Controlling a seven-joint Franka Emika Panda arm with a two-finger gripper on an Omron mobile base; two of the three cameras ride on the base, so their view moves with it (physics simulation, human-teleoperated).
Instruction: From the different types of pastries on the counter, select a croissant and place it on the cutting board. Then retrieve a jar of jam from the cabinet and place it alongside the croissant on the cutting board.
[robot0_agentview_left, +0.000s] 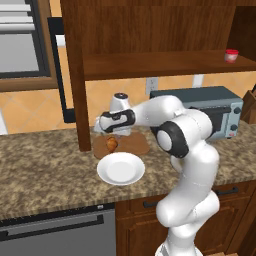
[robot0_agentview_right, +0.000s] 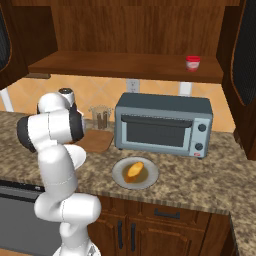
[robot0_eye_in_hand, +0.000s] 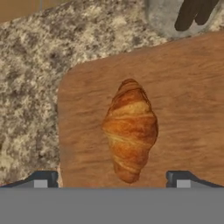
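On the granite countertop (robot0_agentview_left: 45, 165) the croissant (robot0_eye_in_hand: 129, 129) lies on the cutting board (robot0_eye_in_hand: 188, 109), jaws spread wide and empty just above it. First step looks done; next, lift away toward the jam jar (robot0_agentview_left: 231, 55) on the cabinet shelf (robot0_agentview_left: 165, 64)

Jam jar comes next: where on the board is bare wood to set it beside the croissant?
In the hand view the croissant lies toward the left end of the cutting board, with the open gripper straddling it. Bare wood runs on both of its long sides, wider on the side toward the glass container. That side is free.
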